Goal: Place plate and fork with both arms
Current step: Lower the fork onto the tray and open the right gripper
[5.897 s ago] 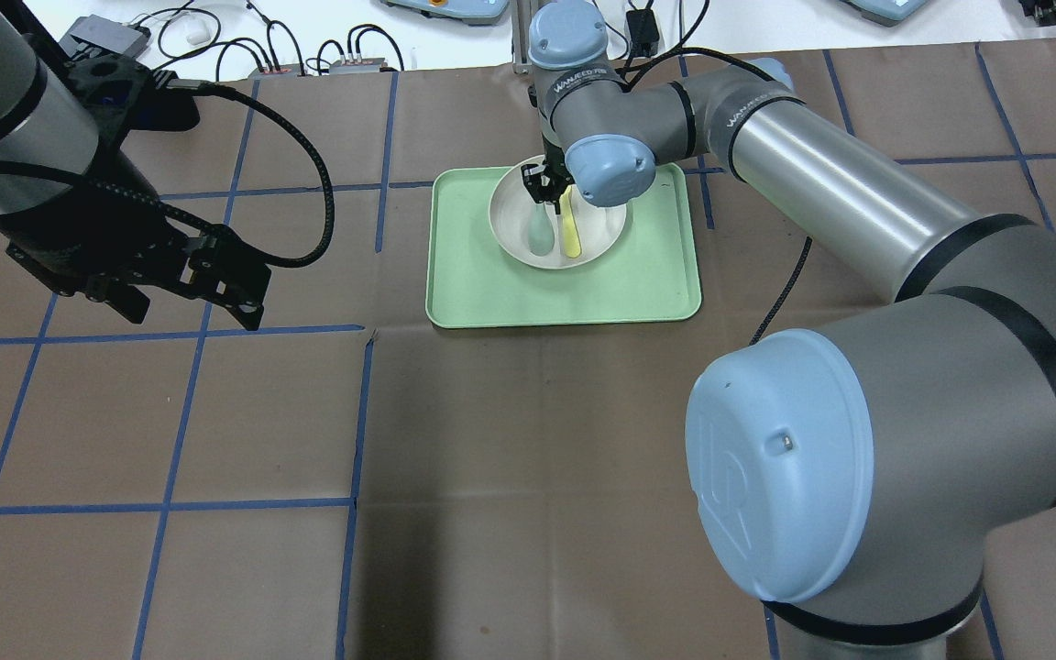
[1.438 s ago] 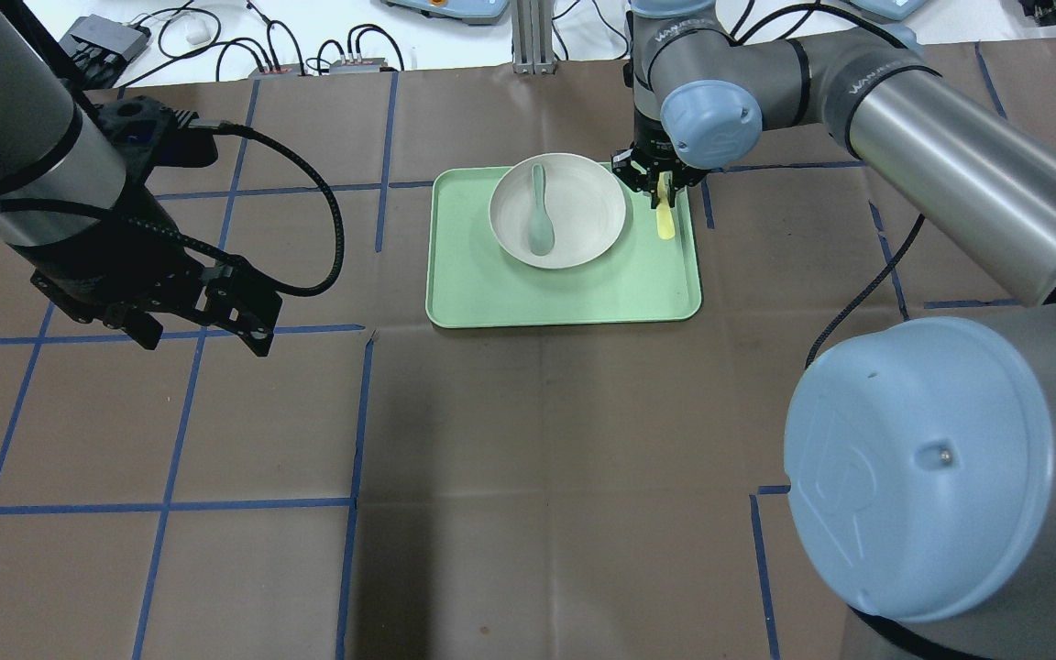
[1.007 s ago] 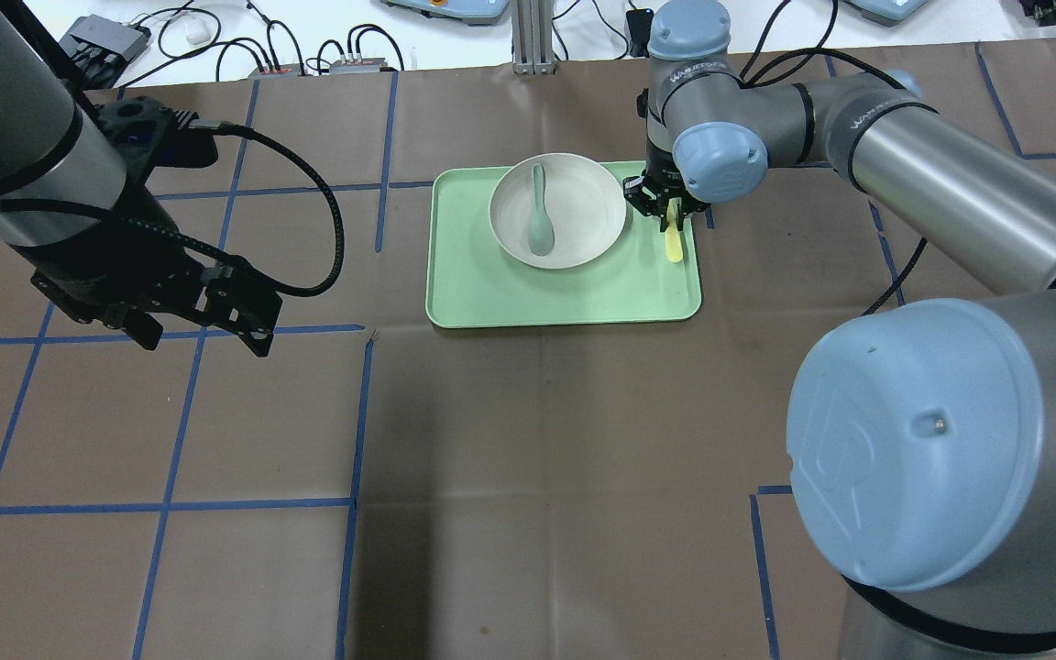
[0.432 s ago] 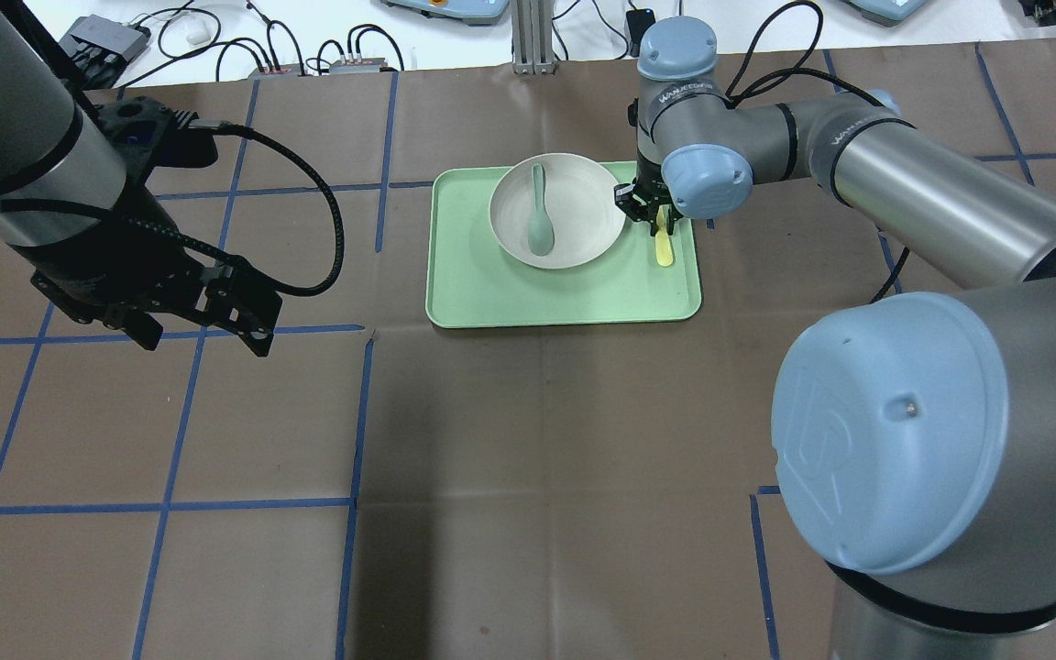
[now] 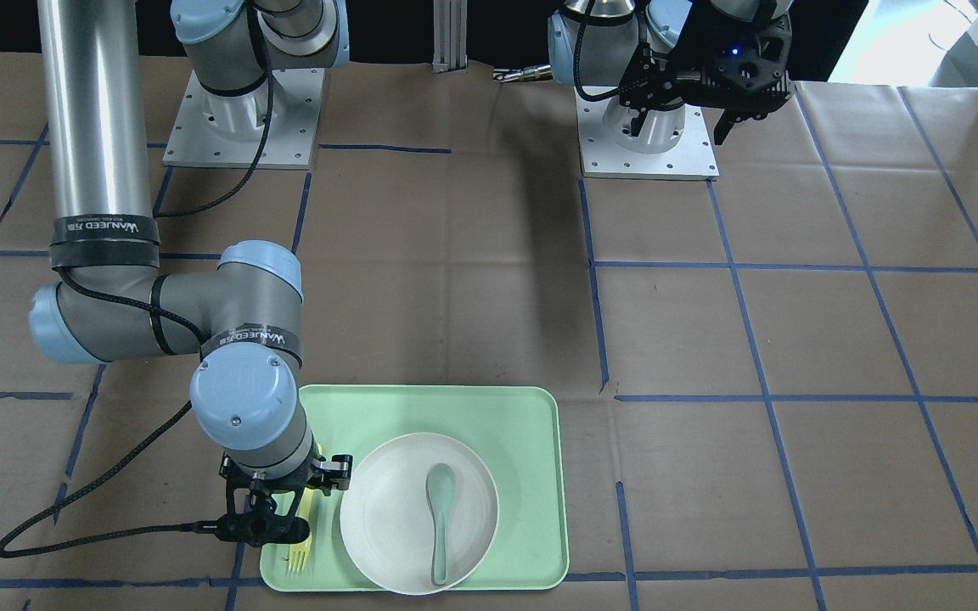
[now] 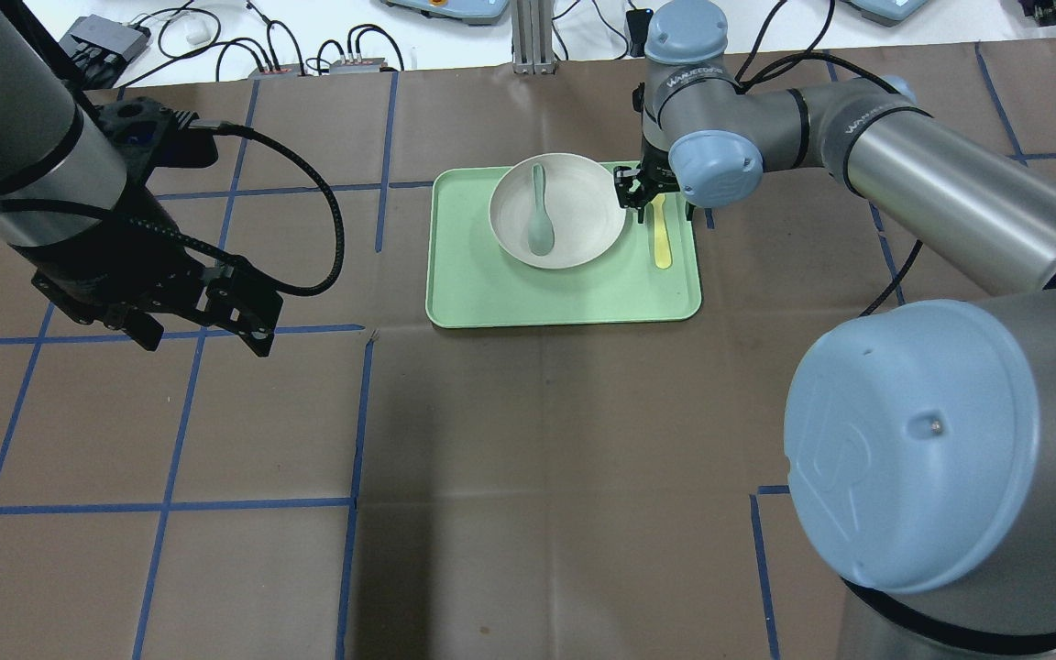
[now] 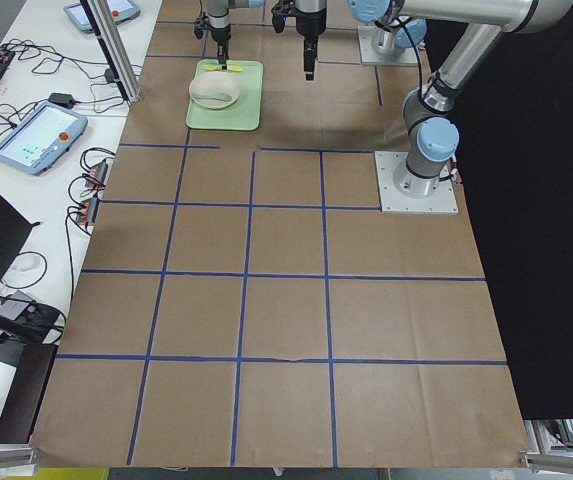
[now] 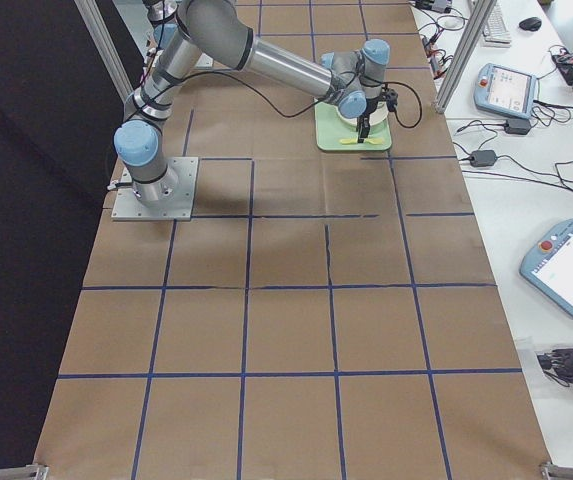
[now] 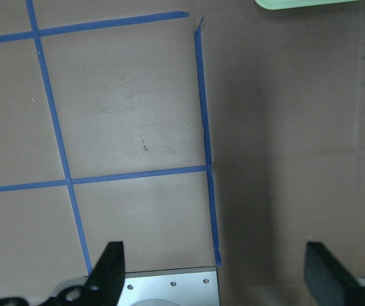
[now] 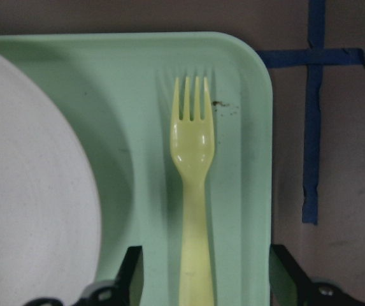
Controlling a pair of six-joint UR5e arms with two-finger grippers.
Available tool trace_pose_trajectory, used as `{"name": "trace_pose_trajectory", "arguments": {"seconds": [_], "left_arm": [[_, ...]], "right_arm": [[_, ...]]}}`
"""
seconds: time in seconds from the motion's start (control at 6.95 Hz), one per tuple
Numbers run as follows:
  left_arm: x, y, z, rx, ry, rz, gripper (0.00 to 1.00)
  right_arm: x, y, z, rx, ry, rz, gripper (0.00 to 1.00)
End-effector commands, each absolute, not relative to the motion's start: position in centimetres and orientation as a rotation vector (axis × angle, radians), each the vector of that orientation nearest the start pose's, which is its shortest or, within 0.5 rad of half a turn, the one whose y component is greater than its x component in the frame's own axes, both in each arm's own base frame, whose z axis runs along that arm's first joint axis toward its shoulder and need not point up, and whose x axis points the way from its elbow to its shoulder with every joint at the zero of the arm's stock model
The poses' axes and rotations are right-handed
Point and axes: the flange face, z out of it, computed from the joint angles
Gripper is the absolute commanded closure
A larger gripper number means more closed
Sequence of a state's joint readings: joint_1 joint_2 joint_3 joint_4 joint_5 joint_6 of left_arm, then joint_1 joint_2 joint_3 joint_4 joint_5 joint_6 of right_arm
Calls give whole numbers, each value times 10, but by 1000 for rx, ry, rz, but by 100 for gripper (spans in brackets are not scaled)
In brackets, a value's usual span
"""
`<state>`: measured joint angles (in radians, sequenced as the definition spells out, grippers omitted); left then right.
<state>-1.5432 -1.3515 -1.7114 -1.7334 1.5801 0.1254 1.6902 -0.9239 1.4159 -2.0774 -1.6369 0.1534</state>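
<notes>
Brown paper gridded with blue tape covered the table (image 6: 491, 440).

Overhead view: a rectangular mint-green plastic tray (image 6: 565, 293) sat at the far middle. A round, shallow off-white plate (image 6: 588, 215) rested on the tray's far half, with a grey-green spoon (image 6: 540, 215) lying in it. A slim pale-yellow plastic fork (image 6: 663, 243) lay flat on the tray's strip between the plate and the right-hand rim. The right gripper (image 6: 656, 203) hung low over the fork's far part, fingers spread to either side. The left gripper (image 6: 205, 339) hovered well apart over bare paper, holding nothing.

Front-facing view: the fork (image 5: 300, 547) lay just beside the plate's rim (image 5: 353, 509), tines towards the operators' edge. The right wrist hid most of the handle.

Both side views: tray and grippers were too small to judge the fingers.

Left wrist view: 2 black fingers (image 9: 109, 271) were spread wide, with only paper, tape and a white robot base plate between them.

Right wrist view: 2 fingers (image 10: 134, 280) stood apart, 1 on each side of the handle, with clear gaps. The fork (image 10: 193, 178) lay free, its 4 tines pointing at the tray's rounded corner, a dark speck (image 10: 223, 103) beside them.

Judgement: the fork looked placed and let go, so the step in hand is the retreat. It should go best as a straight rise with the fingers wide and no sideways drift, since the handle and the plate's rim both sit near the pads.
</notes>
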Motion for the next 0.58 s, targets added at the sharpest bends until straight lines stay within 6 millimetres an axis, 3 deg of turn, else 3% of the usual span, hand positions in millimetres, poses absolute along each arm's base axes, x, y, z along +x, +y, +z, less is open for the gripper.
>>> {"name": "trace_pose_trajectory", "arguments": {"seconds": [0.0,0.29,0.43], "left_arm": [[-121,-392,501,152,3131,133,0],[-122,-391,501,154,3131,133,0],[-122,-391,501,155,3131,136,0]], "right_arm": [[207,-663,261,46,3204,11,0],[197,-627,321,-50,3179,138,0],[186,-599,359,-78,3176,150,0]]}}
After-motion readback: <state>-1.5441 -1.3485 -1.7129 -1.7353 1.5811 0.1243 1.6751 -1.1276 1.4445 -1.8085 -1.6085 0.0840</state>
